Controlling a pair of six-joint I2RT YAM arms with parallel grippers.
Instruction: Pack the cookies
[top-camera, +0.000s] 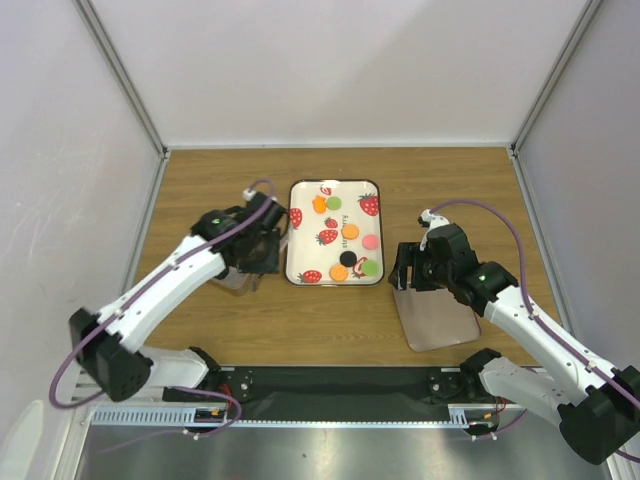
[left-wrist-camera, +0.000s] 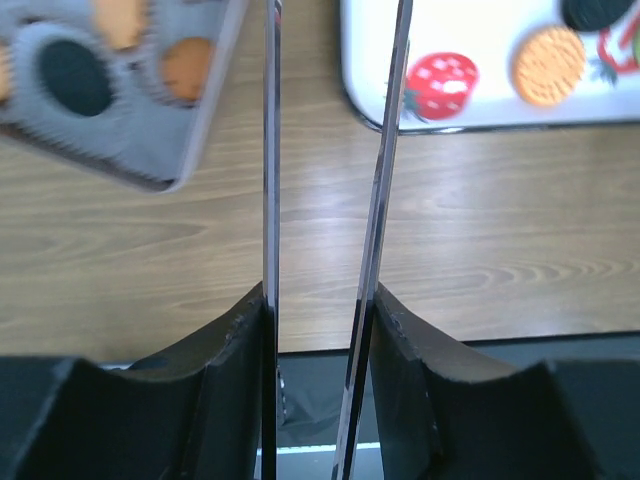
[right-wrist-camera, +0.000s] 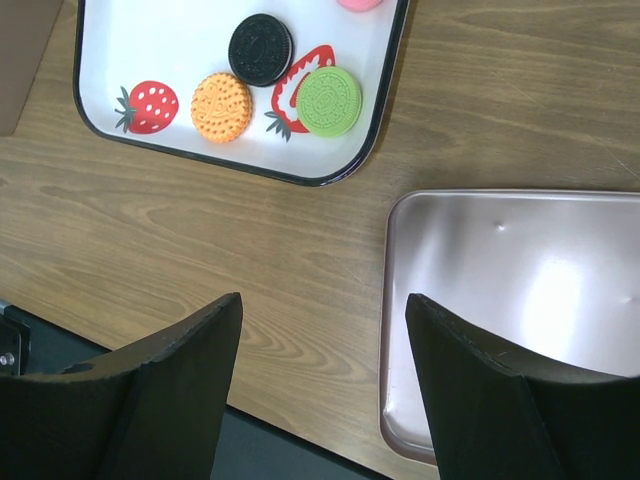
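Nearest, at worktop (top-camera: 330, 320) near edge: both arm bases. Rt gripper (right-wrist-camera: 323, 310) twd near right corner: jaws wide, nothing btwn, over bare wood just beside lid (right-wrist-camera: 510, 300), which is shiny, pinkish and lying flat. Left gripper (top-camera: 260, 245) left of centre, thin metal fingers (left-wrist-camera: 270, 150) narrowly apart, gripping nothing, wood showing btwn.

Seen only from left wrist: inside of box (left-wrist-camera: 120, 150), grey, w/ fluted cups holding cookies (left-wrist-camera: 75, 75), 1 black and 2 orange in frame, rest cut off. From above, mostly hidden under left arm. Seen only from rt wrist: embossed faces on cookies.

Mid-worktop: tray (top-camera: 303, 245), white, dark rim, strawberry print. Counted from above on it: 3 orange, 2 green, 1 pink, 1 black, lying flat, mostly twd its right side.

Surface: light wood grain. Beyond far edge: plain white walls on 3 sides, metal posts at far corners.
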